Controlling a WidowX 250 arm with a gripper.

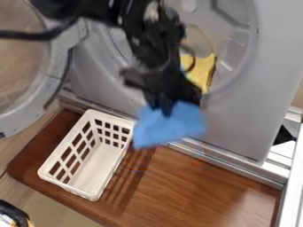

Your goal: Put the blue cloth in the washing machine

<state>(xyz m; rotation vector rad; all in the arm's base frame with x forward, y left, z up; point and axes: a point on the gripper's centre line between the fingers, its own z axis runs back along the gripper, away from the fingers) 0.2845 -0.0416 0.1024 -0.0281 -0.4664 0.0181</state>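
I have my black two-finger gripper clamped on the limp blue fabric cloth, by the brown wooden board's back edge, presumably for loading.

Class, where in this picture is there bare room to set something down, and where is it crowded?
Bare wooden board spreads right of the white basket, in front of the washing machine; the basket's floor looks bare too. Crowded: the drum opening, where the end effector holds the blue cloth near yellow cloth.
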